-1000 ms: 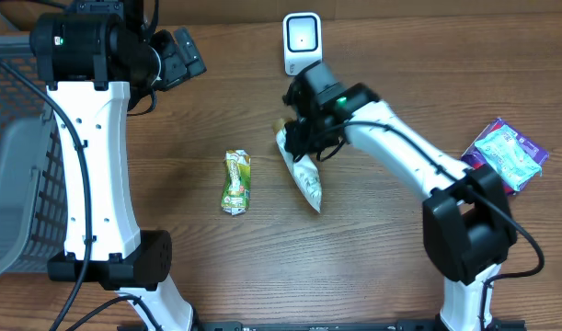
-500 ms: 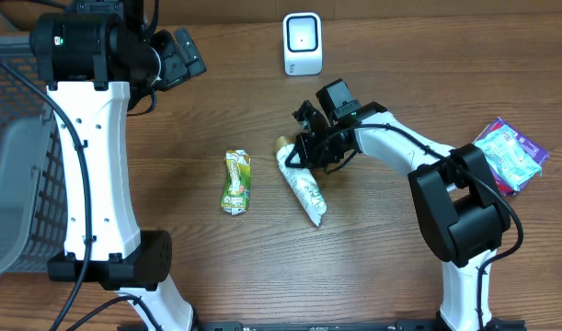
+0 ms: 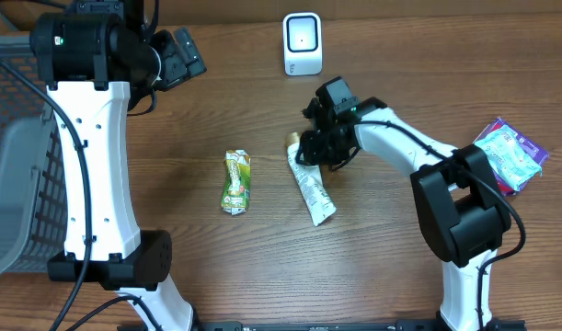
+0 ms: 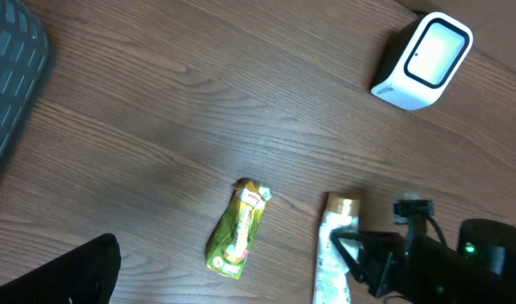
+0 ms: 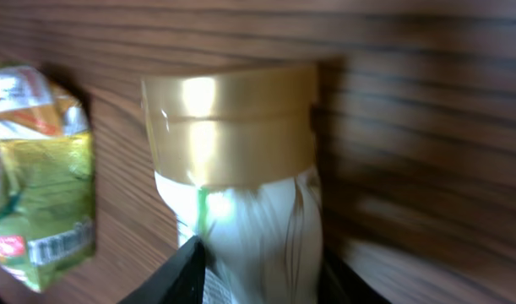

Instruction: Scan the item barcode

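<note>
**Overhead and wrist views.** The tube (image 3: pixel 310 188), soft and white with faint green print, is lying flat near the middle of the tabletop (image 3: pixel 354 276). Its cap (image 3: pixel 292 141) is pointing toward the scanner (image 3: pixel 302 43) and its flat end toward the robot's side.

The right gripper (image 3: pixel 314 149) is being held low over the upper part of the tube, just below the cap. In the right wrist view its two dark fingers (image 5: pixel 187 272) are being seen at either side of the white body, right beside it, with the cap lying beyond their tips. Whether they are pinching the tube or standing just clear of it cannot be told.

The cap is a short, glossy, gold-coloured cylinder with a ridge running round it. The body below it is creased and is flattening toward its sealed end.

The left gripper (image 3: pixel 181 55) is being held raised over the far left of the tabletop, well apart from the tube. Its fingers are spread, with nothing between them.

A crinkled, oblong pouch (image 3: pixel 235 181) of green and yellow foil is lying left of the tube, near it but apart. The scanner, a small rounded white box with a dark-rimmed window, is standing at the far edge. A purple and teal packet (image 3: pixel 509 154) is lying at the right edge, and a grey mesh basket (image 3: pixel 14 165) is standing at the left. The tabletop is showing a brown wood grain.
</note>
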Available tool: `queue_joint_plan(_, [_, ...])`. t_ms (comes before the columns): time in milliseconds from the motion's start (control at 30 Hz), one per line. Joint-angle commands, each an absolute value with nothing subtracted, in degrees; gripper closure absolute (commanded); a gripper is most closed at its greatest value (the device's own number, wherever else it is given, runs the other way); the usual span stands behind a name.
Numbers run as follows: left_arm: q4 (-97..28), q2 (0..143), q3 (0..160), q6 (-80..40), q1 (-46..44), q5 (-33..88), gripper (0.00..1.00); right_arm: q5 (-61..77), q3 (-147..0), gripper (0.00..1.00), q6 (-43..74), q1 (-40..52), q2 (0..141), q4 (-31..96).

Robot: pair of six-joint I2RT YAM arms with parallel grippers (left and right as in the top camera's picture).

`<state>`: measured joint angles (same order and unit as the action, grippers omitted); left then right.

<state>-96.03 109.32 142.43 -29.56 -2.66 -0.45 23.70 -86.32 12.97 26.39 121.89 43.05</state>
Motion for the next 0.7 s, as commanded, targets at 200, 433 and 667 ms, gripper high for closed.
queue_joint_plan(200, [-96.0,109.4,142.2,-28.9,-3.1,-0.2,0.0,19.1,-104.0,0.34,2.7,22.7,117.6,64.3])
queue_joint_plan(433, [-96.0,109.4,142.2,-28.9,-3.1,-0.2,0.0,19.4,-101.8,0.09,-1.6,21.8,118.0,71.5])
queue_joint_plan(667, [-96.0,109.4,142.2,-28.9,-3.1,-0.2,0.0,27.1,-89.7,0.1,-3.5,21.1,118.0,64.2])
